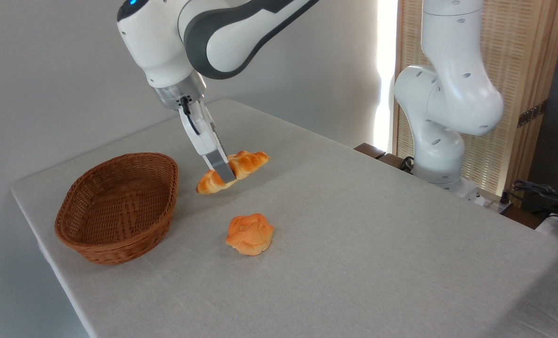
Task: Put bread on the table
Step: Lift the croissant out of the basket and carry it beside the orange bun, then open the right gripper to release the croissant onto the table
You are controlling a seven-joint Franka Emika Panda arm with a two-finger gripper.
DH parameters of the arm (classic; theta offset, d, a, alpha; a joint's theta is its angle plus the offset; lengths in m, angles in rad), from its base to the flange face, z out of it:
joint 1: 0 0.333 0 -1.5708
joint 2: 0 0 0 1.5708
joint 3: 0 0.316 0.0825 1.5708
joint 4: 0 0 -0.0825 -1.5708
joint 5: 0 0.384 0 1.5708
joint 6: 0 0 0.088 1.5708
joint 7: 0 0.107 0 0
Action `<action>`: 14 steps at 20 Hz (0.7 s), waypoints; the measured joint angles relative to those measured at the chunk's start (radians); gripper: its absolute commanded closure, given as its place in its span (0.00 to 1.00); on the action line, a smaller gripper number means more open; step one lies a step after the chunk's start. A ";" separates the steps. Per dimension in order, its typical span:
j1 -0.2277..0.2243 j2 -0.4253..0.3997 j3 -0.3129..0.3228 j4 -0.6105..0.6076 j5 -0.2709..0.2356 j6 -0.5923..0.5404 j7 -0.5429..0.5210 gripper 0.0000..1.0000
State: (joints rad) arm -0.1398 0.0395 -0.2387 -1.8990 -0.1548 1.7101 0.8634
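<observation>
- Gripping the bread at about its middle, the tool slants down from the arm's wrist at upper left, its fingers closed across the loaf.
- The bread is a long braided loaf, golden-orange, tilted with its left end lower; whether that end touches the desk cannot be told, though a shadow lies just under it.
- It sits just right of the basket, outside the rim.
- The basket is brown wicker, oval, on the left part of the desk, with nothing visible inside.
- A small round knotted bun lies on the cloth nearer the camera, apart from the loaf and right of the basket.
- The arm's base stands at the far right edge.
</observation>
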 measured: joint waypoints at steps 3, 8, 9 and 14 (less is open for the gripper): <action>-0.004 0.000 -0.003 -0.009 0.000 0.000 0.000 0.00; -0.005 0.000 -0.003 -0.010 0.000 0.000 0.000 0.00; -0.005 0.000 -0.003 -0.010 0.000 0.000 0.000 0.00; -0.005 -0.001 -0.003 -0.010 0.000 0.000 0.000 0.00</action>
State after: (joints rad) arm -0.1448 0.0390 -0.2421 -1.9087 -0.1544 1.7102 0.8634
